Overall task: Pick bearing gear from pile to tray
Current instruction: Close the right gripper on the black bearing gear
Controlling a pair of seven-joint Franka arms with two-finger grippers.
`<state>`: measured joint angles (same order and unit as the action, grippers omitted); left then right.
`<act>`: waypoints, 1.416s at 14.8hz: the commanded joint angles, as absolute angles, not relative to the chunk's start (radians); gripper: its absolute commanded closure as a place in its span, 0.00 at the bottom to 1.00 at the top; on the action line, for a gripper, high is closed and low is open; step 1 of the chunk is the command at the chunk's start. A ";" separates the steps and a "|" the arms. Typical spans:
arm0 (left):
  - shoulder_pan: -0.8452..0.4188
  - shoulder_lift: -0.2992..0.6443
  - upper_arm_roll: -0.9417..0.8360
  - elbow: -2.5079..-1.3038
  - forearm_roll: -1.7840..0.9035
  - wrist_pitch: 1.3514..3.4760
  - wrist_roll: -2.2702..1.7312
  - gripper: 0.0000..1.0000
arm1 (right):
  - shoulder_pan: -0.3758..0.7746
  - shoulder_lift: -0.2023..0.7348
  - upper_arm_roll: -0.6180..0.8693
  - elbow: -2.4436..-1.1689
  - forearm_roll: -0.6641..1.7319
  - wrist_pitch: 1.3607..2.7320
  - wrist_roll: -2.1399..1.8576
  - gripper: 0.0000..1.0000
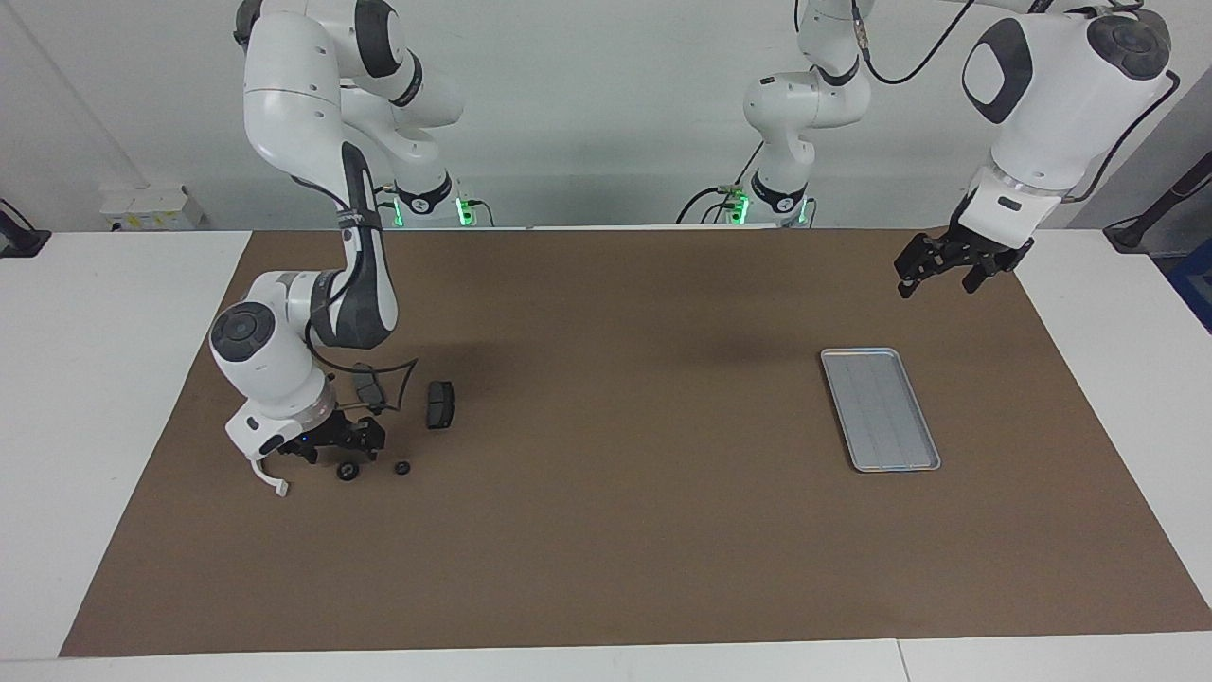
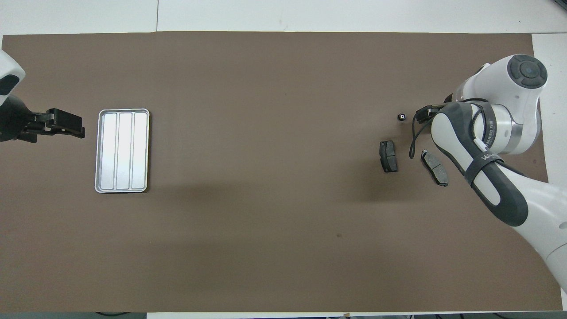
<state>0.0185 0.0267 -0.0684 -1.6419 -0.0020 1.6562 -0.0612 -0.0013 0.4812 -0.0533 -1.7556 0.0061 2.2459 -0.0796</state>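
R gripper [image 1: 343, 453] low over pile [image 1: 398, 431] by black ring [image 1: 347, 472], jaws spread, holding nothing; L gripper [image 1: 954, 268] waits spread near tray [image 1: 880, 408]

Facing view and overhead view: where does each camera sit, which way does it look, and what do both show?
Facing view: high across the table, looking at both robots; whole arms show, right gripper low over the pile, left gripper waiting, raised.
Overhead view: above the robots' end, looking steeply down; right arm's forearm, left gripper.
Shared: tray, brake pad, brown mat.
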 commanded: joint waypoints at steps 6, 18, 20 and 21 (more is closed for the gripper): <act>0.015 0.005 -0.066 -1.661 0.006 1.654 -0.066 0.00 | -0.015 0.488 -0.046 -1.766 0.034 2.283 -0.124 0.00; 0.015 0.005 -0.064 -1.661 0.006 1.655 -0.066 0.00 | -0.014 0.499 -0.046 -1.766 0.034 2.310 -0.121 0.76; 0.015 0.005 -0.064 -1.661 0.006 1.655 -0.066 0.00 | -0.014 0.499 -0.046 -1.766 0.034 2.312 -0.121 1.00; 0.015 0.005 -0.064 -1.661 0.006 1.655 -0.066 0.00 | -0.014 0.499 -0.048 -1.766 0.034 2.312 -0.121 1.00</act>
<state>0.0185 0.0267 -0.0684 -1.6419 -0.0020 1.6562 -0.0612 -0.0034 0.4964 -0.0530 -1.7577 0.0066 2.2898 -0.0805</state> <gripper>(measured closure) 0.000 0.639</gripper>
